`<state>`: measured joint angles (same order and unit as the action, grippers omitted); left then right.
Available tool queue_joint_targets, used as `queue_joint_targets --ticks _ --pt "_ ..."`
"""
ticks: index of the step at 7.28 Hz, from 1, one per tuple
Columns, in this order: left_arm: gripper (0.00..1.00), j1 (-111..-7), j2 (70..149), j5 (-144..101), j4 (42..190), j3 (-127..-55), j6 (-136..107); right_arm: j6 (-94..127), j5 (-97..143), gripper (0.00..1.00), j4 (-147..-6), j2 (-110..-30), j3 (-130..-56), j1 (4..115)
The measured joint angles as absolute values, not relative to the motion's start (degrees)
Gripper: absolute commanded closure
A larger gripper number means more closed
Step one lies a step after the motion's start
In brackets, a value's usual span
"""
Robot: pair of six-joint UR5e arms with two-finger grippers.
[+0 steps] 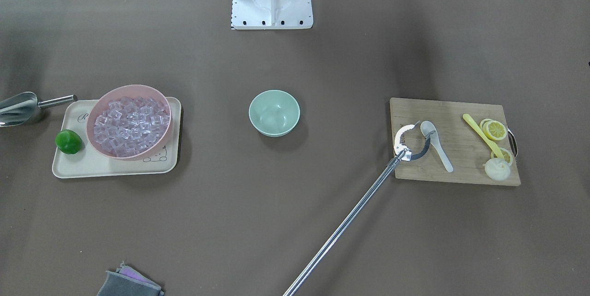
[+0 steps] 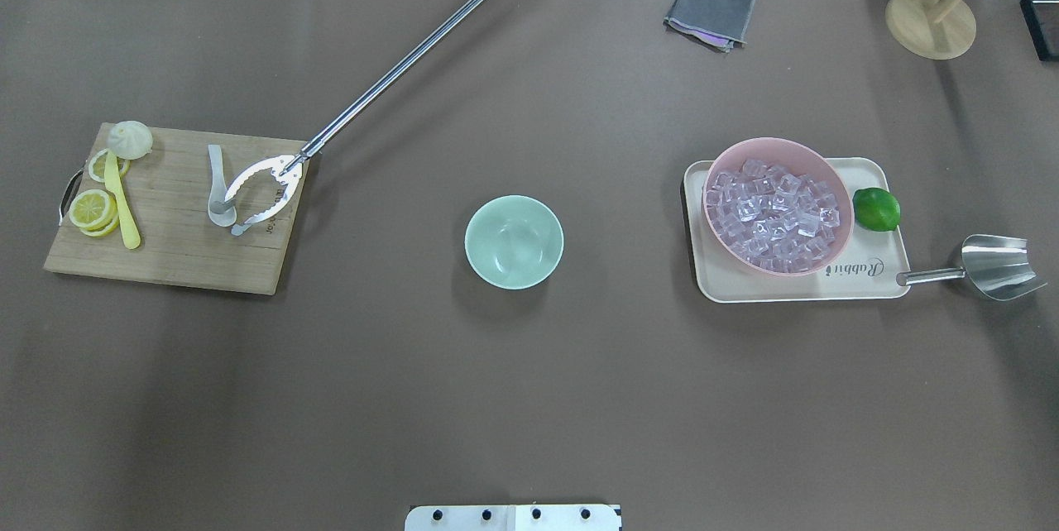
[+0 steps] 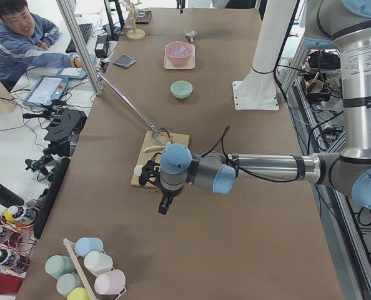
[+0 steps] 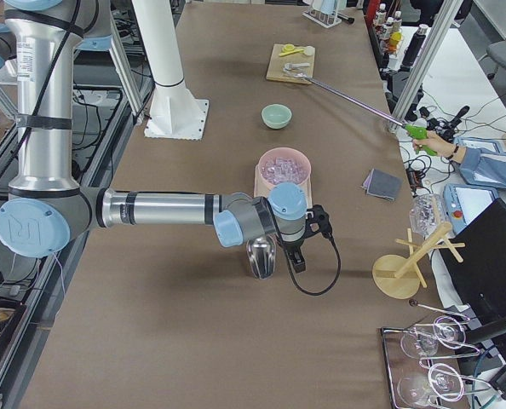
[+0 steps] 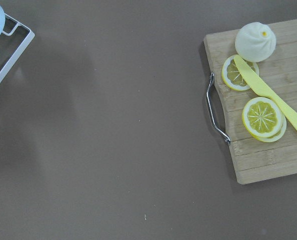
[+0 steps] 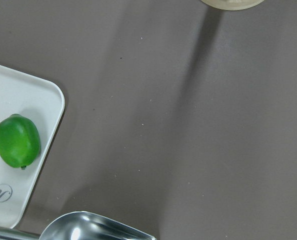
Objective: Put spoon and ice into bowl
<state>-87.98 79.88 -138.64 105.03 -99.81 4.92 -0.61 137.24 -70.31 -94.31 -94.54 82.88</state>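
The white spoon (image 1: 435, 143) lies on the wooden cutting board (image 1: 461, 116), also in the overhead view (image 2: 217, 184). The claw (image 1: 410, 144) of an operator's long steel reach tool (image 2: 414, 51) lies open at the spoon's scoop end, one prong touching it. The mint-green bowl (image 1: 274, 112) stands empty at mid-table (image 2: 514, 241). The ice (image 1: 130, 125) fills a pink bowl (image 2: 815, 159). My left gripper (image 3: 163, 204) hovers past the board's far end; my right gripper (image 4: 292, 254) hovers over the steel scoop (image 4: 261, 257). Both are open.
The pink bowl and a lime (image 2: 876, 209) sit on a cream tray (image 2: 860, 283). The steel scoop (image 2: 993, 266) lies right of it. Lemon slices (image 2: 91, 208), a yellow utensil (image 2: 122, 204) and a bun (image 2: 131, 139) share the board. A grey cloth (image 2: 710, 11) lies at the far edge.
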Motion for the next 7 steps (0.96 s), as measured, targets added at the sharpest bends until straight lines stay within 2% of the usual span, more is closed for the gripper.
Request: queue_joint_targets --ticks 7 --pt "0.02 -87.99 79.86 -138.73 104.58 -99.49 4.49 -1.02 136.89 0.00 -69.97 -94.80 -96.26 83.33"
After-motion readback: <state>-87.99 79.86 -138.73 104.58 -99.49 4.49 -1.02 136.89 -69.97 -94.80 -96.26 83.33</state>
